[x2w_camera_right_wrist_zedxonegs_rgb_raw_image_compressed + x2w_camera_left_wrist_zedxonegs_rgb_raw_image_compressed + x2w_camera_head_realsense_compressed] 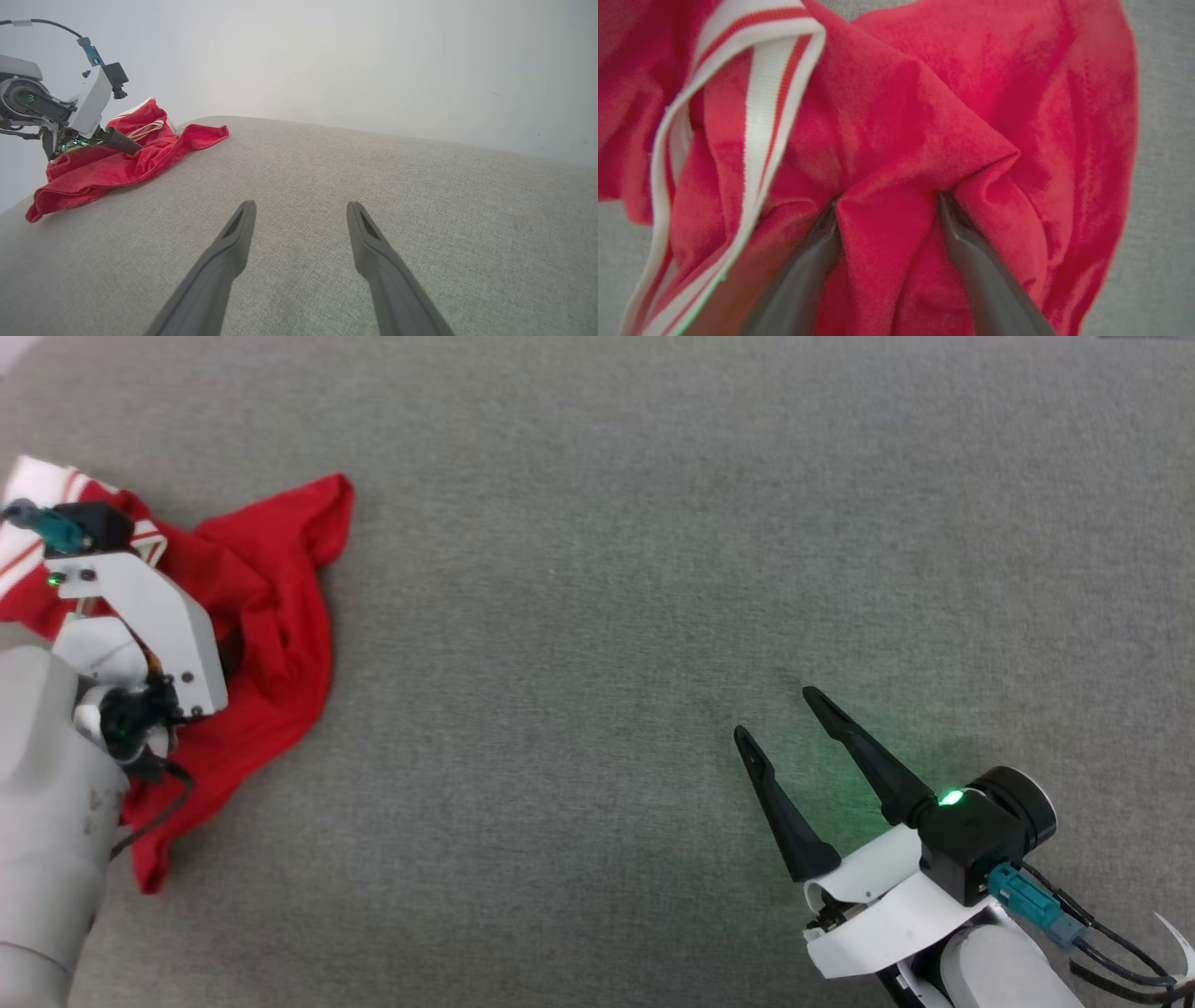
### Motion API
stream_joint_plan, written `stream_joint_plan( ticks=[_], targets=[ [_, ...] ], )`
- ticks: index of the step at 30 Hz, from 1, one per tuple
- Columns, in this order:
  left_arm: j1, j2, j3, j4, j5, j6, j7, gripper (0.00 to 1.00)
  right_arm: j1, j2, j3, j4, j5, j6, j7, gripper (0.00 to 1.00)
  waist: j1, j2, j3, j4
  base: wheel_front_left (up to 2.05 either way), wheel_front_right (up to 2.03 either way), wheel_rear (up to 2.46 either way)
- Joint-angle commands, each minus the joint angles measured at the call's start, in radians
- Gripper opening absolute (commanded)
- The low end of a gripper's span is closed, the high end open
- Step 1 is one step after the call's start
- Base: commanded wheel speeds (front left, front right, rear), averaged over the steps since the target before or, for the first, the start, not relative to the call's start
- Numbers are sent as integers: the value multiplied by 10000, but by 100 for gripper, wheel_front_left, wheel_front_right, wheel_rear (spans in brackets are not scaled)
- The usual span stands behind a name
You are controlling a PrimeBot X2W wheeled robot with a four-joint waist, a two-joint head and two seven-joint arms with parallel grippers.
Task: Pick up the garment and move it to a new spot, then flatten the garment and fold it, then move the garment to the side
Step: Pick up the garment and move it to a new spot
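Note:
The garment (280,616) is a crumpled red shirt with red-and-white striped trim (761,116), lying in a heap at the far left of the grey surface. My left gripper (887,200) points down into the heap, jaws spread wide, both fingers pushed into the cloth with a raised red fold (878,233) between them. From the head view its white wrist housing (140,616) covers the fingers. My right gripper (773,712) hovers open over bare surface at the lower right, far from the garment (117,163), with nothing between its fingers (233,247).
The grey fabric surface (597,569) stretches wide between the garment and my right gripper. Its far edge curves off against a pale wall (373,60). A dark cable (154,821) hangs from my left arm over the cloth.

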Motion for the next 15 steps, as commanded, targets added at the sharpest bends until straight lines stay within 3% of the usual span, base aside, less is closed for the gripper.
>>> stream_joint_plan(
  ticks=[1, 6, 7, 9, 10, 15],
  targets=[
    [148, -136, -124, 180, -86, 7, 31, 100, -110, -4, 22, -34, 19, -10, -66, 100, 0, 0, 240, -213, 0, 0, 0],
    [351, -558, -370, 817, -306, 7, 14, 100, -191, -5, 48, -88, -9, -10, -67, 100, 0, 0, 411, -334, 0, 0, 0],
    [405, -655, -454, 887, -375, 7, 117, 90, -189, 3, 50, -90, -12, -10, -71, 100, 0, 0, 420, -349, 0, 0, 0],
    [452, -740, -560, 978, -511, 3, 151, 5, -168, 20, 60, -105, -23, -10, -78, 100, 0, 0, 411, -370, 0, 0, 0],
    [474, -786, -594, 989, -625, -13, 215, 0, -156, 32, 57, -105, -28, -10, -78, 100, 0, 0, 404, -378, 0, 0, 0],
    [345, -653, -635, 758, -977, -15, -370, 0, -182, 60, 3, -51, -43, -10, -82, 100, 0, 0, 318, -371, 0, 0, 0]
  ],
)
